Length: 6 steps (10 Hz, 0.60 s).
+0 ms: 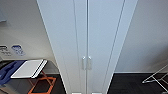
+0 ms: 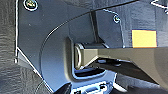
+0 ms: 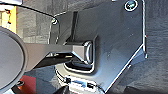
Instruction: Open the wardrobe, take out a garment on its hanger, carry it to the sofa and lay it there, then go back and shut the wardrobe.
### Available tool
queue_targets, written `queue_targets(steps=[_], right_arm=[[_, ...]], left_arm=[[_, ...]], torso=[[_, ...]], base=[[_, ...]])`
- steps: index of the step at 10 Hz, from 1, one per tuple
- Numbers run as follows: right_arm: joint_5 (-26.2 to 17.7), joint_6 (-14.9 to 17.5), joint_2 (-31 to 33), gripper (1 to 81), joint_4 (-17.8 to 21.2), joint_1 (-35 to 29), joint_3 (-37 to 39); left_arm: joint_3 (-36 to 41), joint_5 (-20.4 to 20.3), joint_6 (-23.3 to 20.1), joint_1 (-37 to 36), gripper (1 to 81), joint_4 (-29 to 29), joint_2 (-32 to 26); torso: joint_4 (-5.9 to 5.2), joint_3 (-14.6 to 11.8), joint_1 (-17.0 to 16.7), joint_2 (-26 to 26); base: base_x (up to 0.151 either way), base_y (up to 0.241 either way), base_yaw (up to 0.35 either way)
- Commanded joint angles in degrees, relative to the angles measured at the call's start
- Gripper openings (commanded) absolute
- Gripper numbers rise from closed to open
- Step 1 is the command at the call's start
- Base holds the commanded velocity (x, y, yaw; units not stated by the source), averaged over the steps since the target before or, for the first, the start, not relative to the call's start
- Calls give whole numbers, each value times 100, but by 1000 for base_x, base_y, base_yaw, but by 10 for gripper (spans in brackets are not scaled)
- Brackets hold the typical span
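**Wardrobe shut, dead ahead**

You are facing the wardrobe (image 1: 87, 37) at twelve o'clock, both doors sitting closed, the two slim handles (image 1: 86, 62) flanking the middle seam. Pale wall is running behind it on both sides. Dark floor (image 1: 130, 83) is showing low down. At eight o'clock a white-topped stand (image 1: 28, 68) is standing over an orange frame (image 1: 42, 85), blue fabric (image 1: 8, 70) beside it. At four o'clock a metal rack (image 1: 157, 78) is poking in. Wrist views are looking down on dark carpet; whether either gripper's fingers are apart or together, you cannot tell.
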State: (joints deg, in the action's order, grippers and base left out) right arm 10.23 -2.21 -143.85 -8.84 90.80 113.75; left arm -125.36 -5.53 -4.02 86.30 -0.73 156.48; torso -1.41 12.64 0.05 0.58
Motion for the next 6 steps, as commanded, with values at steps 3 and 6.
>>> queue_targets(steps=[3, 6], right_arm=[[-337, 1, 144, 811, -74, -109, -21], [-434, 1, -6, 811, -92, -145, 120]], left_arm=[[125, 369, -2, -108, 811, -67, -90], [125, 369, -2, -108, 811, -67, -90]], torso=[[0, 0, 0, 0], [0, 0, 2, 0]], base=[[94, 0, 0], [94, 0, 0]])
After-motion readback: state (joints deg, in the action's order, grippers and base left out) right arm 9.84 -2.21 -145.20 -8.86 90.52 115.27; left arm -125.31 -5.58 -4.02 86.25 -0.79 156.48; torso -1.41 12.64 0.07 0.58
